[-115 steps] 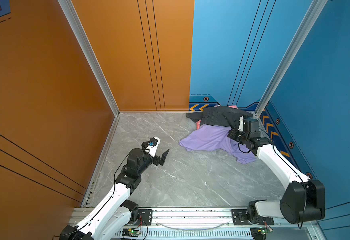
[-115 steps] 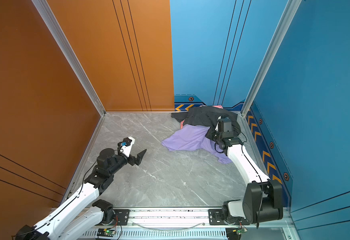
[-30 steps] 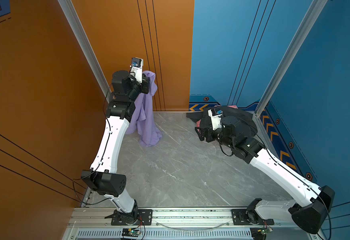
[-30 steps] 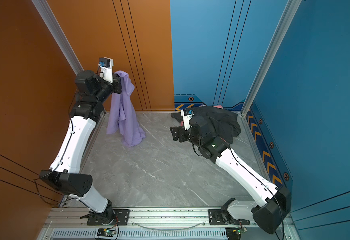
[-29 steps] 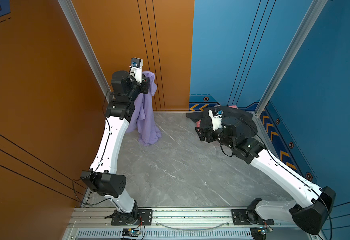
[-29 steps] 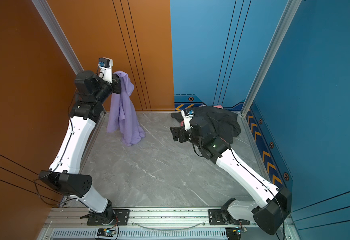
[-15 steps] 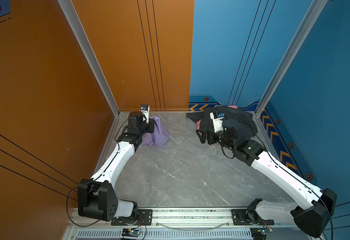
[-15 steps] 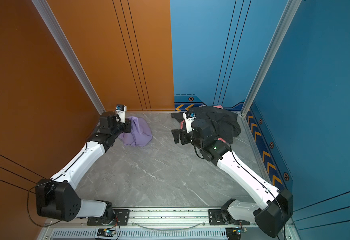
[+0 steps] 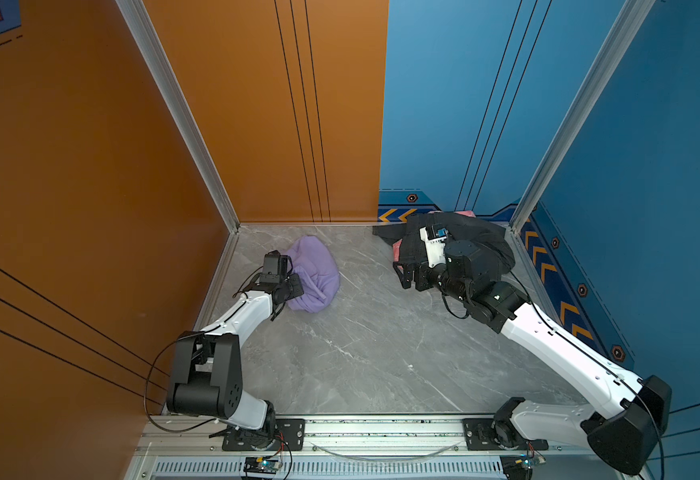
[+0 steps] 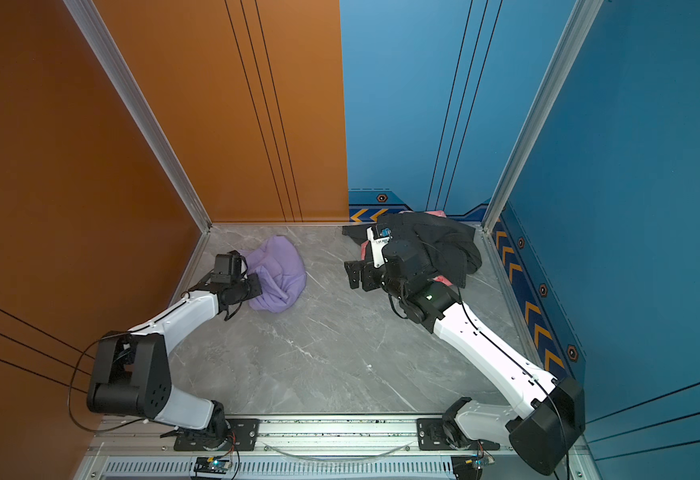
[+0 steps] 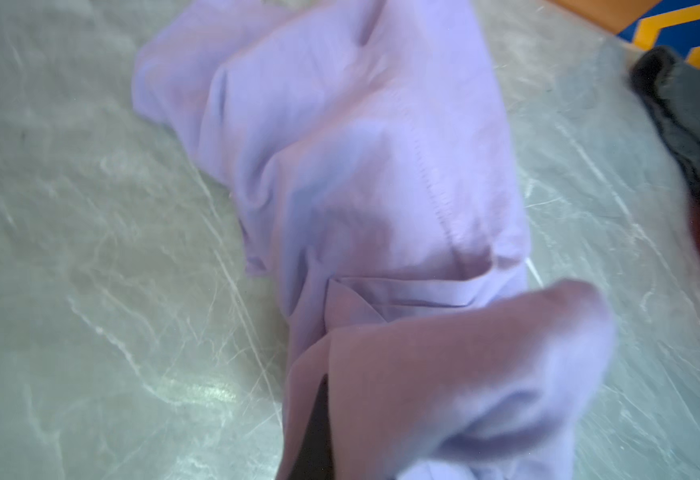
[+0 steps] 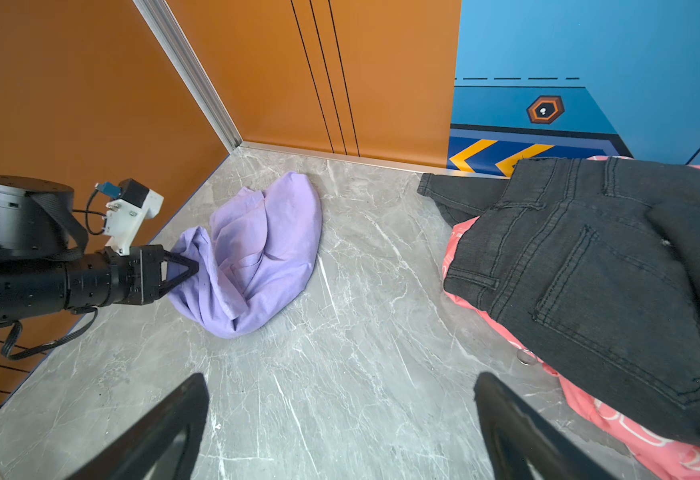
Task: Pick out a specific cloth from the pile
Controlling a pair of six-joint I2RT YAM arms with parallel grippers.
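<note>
Lavender cloth (image 9: 315, 266) at ten o'clock, clear of the pile (image 9: 479, 241); left gripper (image 12: 194, 266) pinches it, right gripper (image 12: 340, 380) spread, release looks pending

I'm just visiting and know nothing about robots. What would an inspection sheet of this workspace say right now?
surface: grey marble-look tabletop, clothes lying in two spots.
job's things: plain lavender knit garment bunched near the orange wall panels, apart from the pile of dark grey denim jeans over a pink white-patterned garment.
clutter: small silvery ring beside the jeans.
grippers: left gripper shut on a fold of the lavender garment; right gripper open, holding nothing.
cables: black cable looping at the left arm's base.
surroundings: blue wall panels opposite the orange ones; aluminium rail along the near edge.
</note>
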